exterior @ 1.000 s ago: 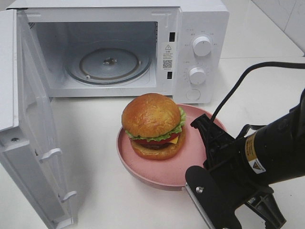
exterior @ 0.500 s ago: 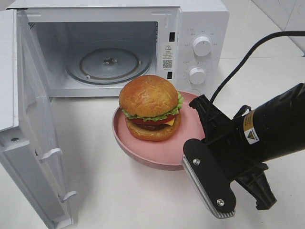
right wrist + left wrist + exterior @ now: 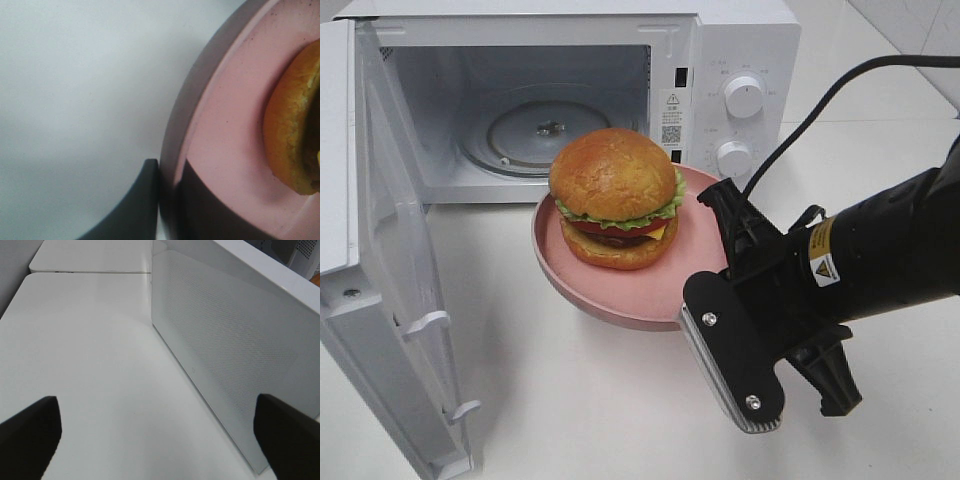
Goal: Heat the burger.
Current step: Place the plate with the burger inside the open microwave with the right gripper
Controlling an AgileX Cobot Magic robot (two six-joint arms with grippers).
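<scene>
The burger [image 3: 613, 195], with a golden bun, lettuce, tomato and cheese, sits on a round pink plate [image 3: 620, 290] held off the table in front of the open microwave. My right gripper [image 3: 715, 250] is shut on the plate's right rim. In the right wrist view its fingers [image 3: 142, 205] pinch the rim of the plate [image 3: 225, 125], with the burger's bun [image 3: 290, 135] just beyond. My left gripper [image 3: 157, 440] is open and empty, its dark fingertips [image 3: 27, 437] wide apart above the white table. It does not show in the exterior high view.
The white microwave [image 3: 740, 50] stands at the back, its door [image 3: 390, 260] swung open to the left and a glass turntable [image 3: 545, 130] inside. A white perforated panel of the microwave [image 3: 225, 340] runs beside my left gripper. A black cable [image 3: 820, 110] trails behind the right arm.
My right gripper has carried the plate and burger up and to the left, toward the microwave opening. The left gripper's earlier position is not shown.
</scene>
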